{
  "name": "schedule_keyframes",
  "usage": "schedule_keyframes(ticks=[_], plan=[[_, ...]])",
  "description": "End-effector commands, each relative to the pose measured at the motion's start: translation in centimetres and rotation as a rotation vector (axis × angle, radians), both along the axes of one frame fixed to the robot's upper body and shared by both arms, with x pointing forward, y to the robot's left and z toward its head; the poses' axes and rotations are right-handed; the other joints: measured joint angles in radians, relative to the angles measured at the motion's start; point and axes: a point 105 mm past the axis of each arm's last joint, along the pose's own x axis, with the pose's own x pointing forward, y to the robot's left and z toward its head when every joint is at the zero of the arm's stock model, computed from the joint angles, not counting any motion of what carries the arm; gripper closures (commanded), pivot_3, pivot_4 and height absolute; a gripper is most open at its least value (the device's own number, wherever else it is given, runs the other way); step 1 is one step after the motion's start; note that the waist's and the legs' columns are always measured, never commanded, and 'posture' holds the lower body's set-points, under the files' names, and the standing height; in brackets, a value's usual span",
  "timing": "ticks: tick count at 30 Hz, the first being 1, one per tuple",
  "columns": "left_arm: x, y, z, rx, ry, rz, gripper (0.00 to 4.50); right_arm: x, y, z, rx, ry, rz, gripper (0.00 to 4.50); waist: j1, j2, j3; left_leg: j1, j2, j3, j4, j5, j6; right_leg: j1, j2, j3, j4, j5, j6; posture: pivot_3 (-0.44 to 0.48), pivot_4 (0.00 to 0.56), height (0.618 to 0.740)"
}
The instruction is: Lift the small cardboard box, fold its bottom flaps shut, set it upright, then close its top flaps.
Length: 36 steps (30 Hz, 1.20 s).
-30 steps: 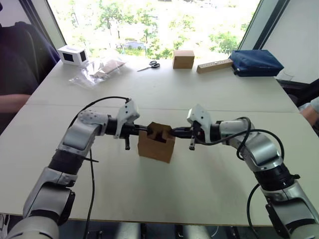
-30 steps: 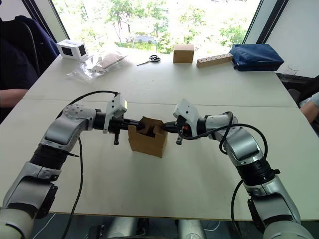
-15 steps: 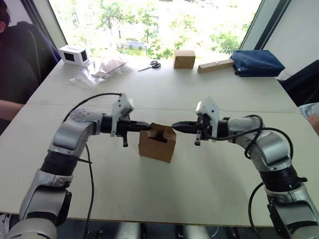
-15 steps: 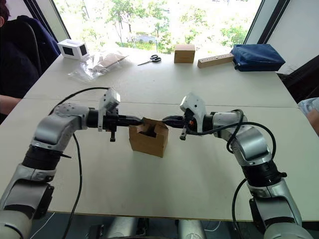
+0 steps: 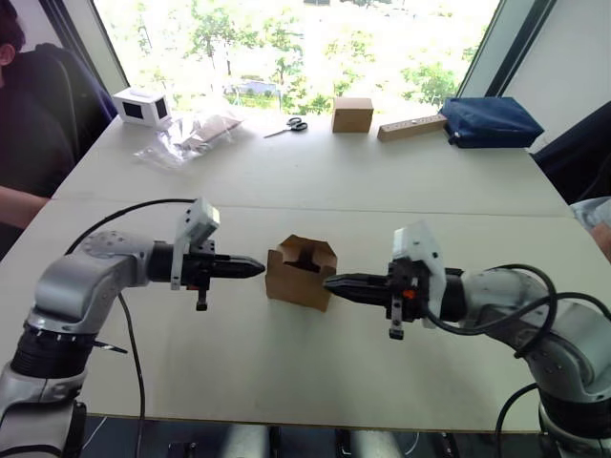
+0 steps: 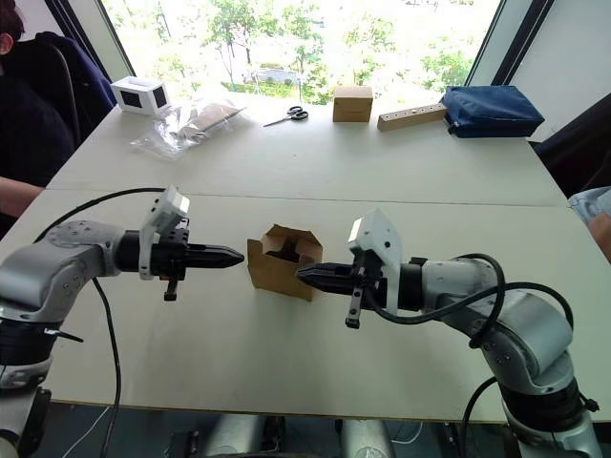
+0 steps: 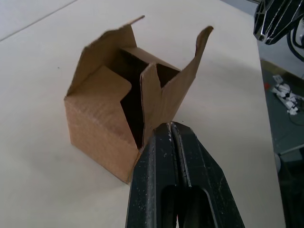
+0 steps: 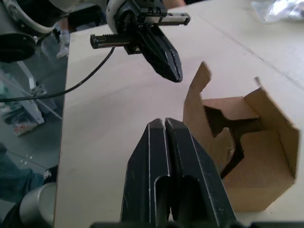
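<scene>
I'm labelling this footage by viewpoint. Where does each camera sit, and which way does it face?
Left and right eye views: on the head, looking forward and down at the table; both arms show, flanking the small cardboard box.
Left wrist view: along the shut left gripper toward the box, top flaps open.
Right wrist view: along the shut right gripper; the left gripper shows beyond.
All views share the box.

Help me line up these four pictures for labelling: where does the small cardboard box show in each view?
Left eye view: small cardboard box at table centre, between both claws.
Right eye view: centre, slightly left of middle.
Left wrist view: upper left, above the left claw.
Right wrist view: right side, beside the right claw.
Shared landmark: the upright top flaps, open.
</scene>
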Motion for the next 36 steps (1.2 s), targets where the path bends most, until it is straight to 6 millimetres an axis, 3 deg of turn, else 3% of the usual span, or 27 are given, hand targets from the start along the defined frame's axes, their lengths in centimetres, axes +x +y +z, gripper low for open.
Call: schedule_keyframes(ticks=[1,8,15,17,20,23,27,33,36], plan=[[0.6,-0.8,-0.1,0.022,-0.059,-0.010,4.49,1.2,0.5,-0.2,-0.030,-0.085,-0.041,4.50,0.001,0.000,0.000,0.000,0.000,0.000,0.000,0.000,0.000,0.000,0.000,0.000,0.000,0.000,0.000,0.000,0.150,0.740],[1.4,-1.5,0.9,-0.030,-0.070,-0.019,4.49,2.6,0.1,-0.4,-0.062,-0.153,-0.084,4.50,0.000,0.000,0.000,0.000,-0.001,0.000,0.000,0.000,0.000,0.000,0.000,0.000,0.000,0.001,0.002,0.000,0.150,0.740],[1.0,-0.7,2.7,-0.091,-0.051,-0.030,4.49,1.9,0.0,-0.1,-0.047,-0.135,-0.059,4.50,-0.002,0.000,0.000,0.000,0.000,0.000,0.000,0.000,0.000,0.000,0.001,0.000,0.000,0.002,0.003,0.000,0.150,0.740],[2.2,1.2,4.2,-0.148,-0.057,0.035,4.49,1.4,-0.1,-0.1,-0.045,-0.123,-0.041,4.50,-0.003,0.000,0.000,0.000,0.001,0.000,0.000,0.000,0.000,0.000,0.001,0.000,0.000,0.002,0.003,0.000,0.150,0.740],[5.9,2.7,5.2,-0.190,-0.114,0.172,4.49,0.9,0.3,0.5,-0.030,-0.118,-0.013,4.50,0.003,0.000,0.000,0.000,0.001,0.000,0.000,0.000,0.000,0.000,0.003,0.000,0.000,0.002,0.003,0.000,0.150,0.740],[9.2,1.7,4.3,-0.190,-0.132,0.212,4.49,0.3,0.9,0.9,-0.034,-0.120,0.020,4.50,0.007,0.000,0.000,0.001,-0.001,-0.001,0.000,0.000,0.000,0.001,0.003,-0.001,-0.001,0.002,0.003,0.000,0.150,0.740],[11.1,-0.9,2.3,-0.159,-0.119,0.161,4.49,0.1,1.5,1.0,-0.059,-0.129,0.033,4.50,0.002,-0.001,0.000,0.000,-0.004,0.000,0.001,-0.001,0.002,0.003,0.002,-0.001,-0.003,0.002,0.003,0.000,0.150,0.740],[12.6,-2.9,-0.4,-0.083,-0.095,0.142,4.49,1.2,2.5,0.4,-0.152,-0.182,-0.007,4.50,-0.005,-0.001,0.000,-0.003,-0.003,0.000,0.003,-0.001,0.002,-0.002,0.003,0.000,-0.001,0.002,0.003,0.000,0.150,0.740],[12.1,-3.1,-2.8,-0.008,-0.029,0.101,4.49,1.7,3.5,0.0,-0.200,-0.216,-0.018,4.50,-0.009,-0.001,0.000,-0.003,-0.001,0.000,0.003,-0.001,0.002,-0.002,0.004,-0.001,0.000,0.002,0.003,0.000,0.150,0.740]])
